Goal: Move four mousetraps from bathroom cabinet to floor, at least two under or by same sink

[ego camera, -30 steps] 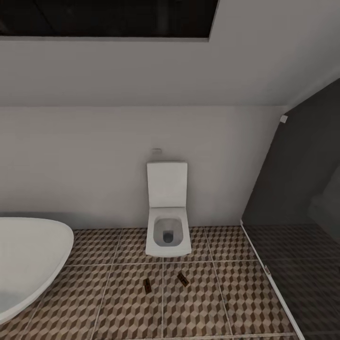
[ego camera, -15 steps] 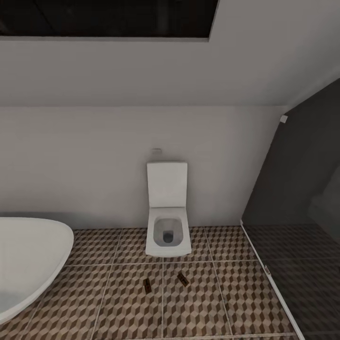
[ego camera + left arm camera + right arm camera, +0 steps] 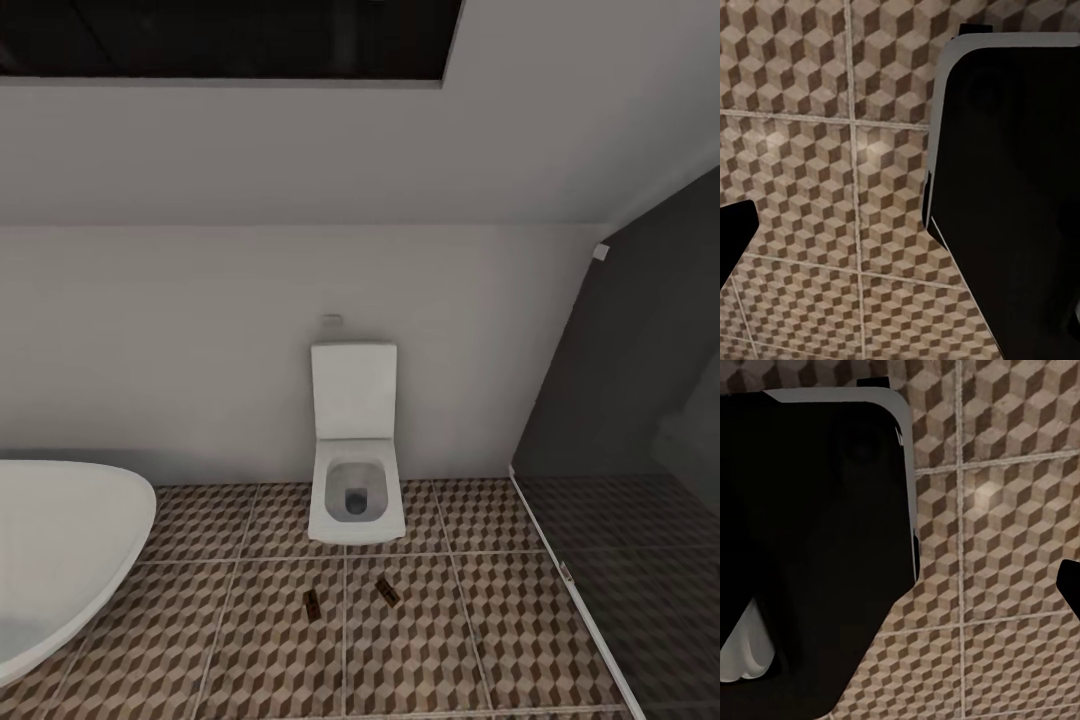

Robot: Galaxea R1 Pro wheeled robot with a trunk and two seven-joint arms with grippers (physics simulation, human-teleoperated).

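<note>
On the bathroom floor (image 3: 250, 650), two mousetraps (image 3: 312, 604) lie before the toilet (image 3: 355, 480).

Two small brown mousetraps (image 3: 312, 603) (image 3: 387, 591) lie flat on the bathroom floor (image 3: 260, 650), near each other, both turned a bit sideways.

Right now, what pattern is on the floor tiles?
The bathroom floor has a brown, beige and white 3D cube pattern, clearest in the left wrist view.
</note>
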